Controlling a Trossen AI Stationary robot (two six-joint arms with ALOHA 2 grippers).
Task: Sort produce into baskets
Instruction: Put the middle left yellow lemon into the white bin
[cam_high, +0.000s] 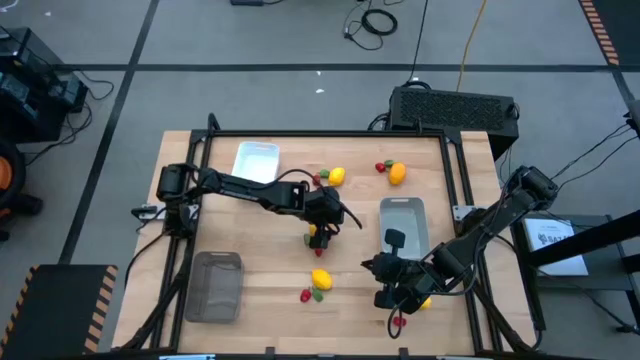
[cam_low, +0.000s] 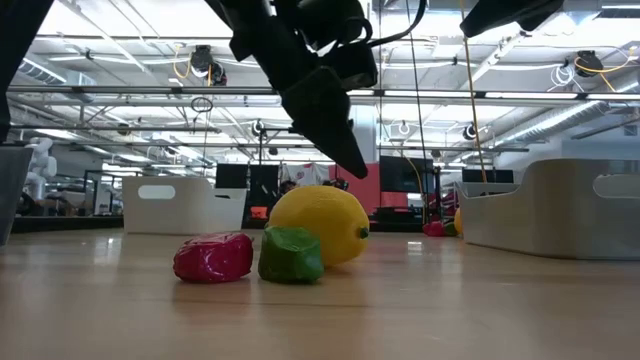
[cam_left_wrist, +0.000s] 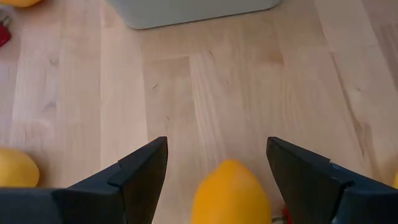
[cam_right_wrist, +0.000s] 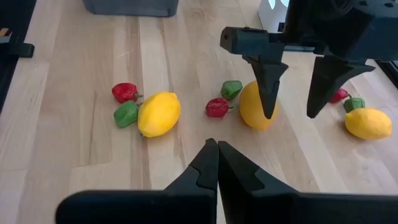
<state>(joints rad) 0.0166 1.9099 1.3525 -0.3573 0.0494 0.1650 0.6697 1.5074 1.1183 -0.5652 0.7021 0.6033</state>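
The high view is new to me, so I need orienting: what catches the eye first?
The left pincer, open at the table's middle, hovers above an orange fruit. Nearer the front edge, a yellow lemon lies with a red piece and a green piece.

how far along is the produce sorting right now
Nothing looks sorted: the white basket and the other two show no produce inside. In hand: the open left pincer hovers above an orange fruit, not yet gripped. The shut right pincer waits. Every scattered piece remains.
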